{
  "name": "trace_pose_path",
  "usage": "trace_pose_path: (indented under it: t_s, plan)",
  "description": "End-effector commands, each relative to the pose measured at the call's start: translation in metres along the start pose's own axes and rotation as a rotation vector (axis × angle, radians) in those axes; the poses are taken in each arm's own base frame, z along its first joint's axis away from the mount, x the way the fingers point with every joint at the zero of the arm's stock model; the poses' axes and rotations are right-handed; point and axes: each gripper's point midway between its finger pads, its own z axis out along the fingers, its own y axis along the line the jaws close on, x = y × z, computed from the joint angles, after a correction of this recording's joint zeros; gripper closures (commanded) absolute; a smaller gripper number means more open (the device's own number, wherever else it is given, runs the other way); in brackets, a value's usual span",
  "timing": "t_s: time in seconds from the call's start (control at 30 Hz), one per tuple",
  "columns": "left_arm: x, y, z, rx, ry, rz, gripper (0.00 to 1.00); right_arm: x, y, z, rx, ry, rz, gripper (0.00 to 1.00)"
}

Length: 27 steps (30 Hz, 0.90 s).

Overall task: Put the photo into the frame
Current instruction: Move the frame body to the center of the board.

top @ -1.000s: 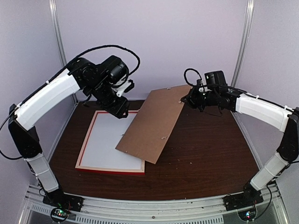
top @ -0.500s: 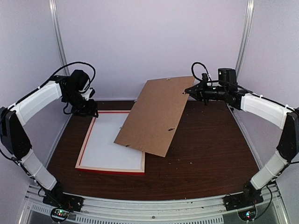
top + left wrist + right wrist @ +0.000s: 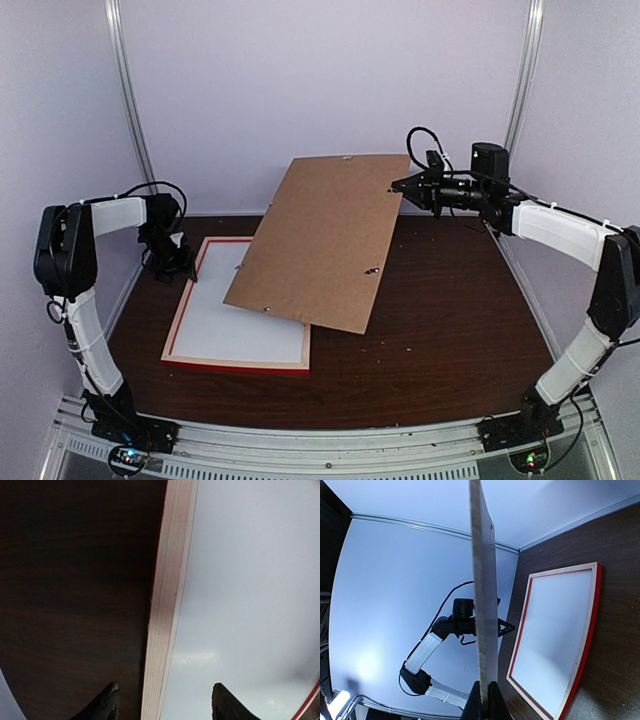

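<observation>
Top view: right end effector point(image 3: 397, 186) is clamped on the plain brown backing board point(image 3: 320, 240), raising its far edge. This exposes the thin red rectangular frame point(image 3: 235, 365), which lies back-up at desk point(image 3: 450, 320) left.

Left wrist: left end effector point(image 3: 165, 705) straddles the frame's left rail, jaws apart and empty. A white sheet point(image 3: 250, 605) fills the frame, probably the photo face-down.

Right wrist: the board is pinched edge-on.

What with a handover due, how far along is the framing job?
Done: the frame lies back-up with what may be the photo, white side up, in it. In hand: the right gripper is shut on the board, holding it tilted over the frame; the left gripper is open at the frame's left rail. Left: lowering the board in.
</observation>
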Motion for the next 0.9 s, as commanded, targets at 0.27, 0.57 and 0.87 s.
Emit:
trace_pose_path:
  t_s: [0.27,0.57,0.87]
  plan:
    - [-0.014,-0.012,0.045,0.085,0.075,0.031,0.41,0.005,-0.004,-0.005,-0.052,0.036,-0.018,1.0]
    - [0.006,-0.034,0.052,0.231,0.114,0.018,0.65,0.007,-0.022,-0.008,-0.024,0.039,-0.002,1.0]
    - [0.03,-0.067,0.058,0.242,0.143,0.095,0.74,0.011,-0.029,-0.016,0.008,0.047,-0.004,1.0]
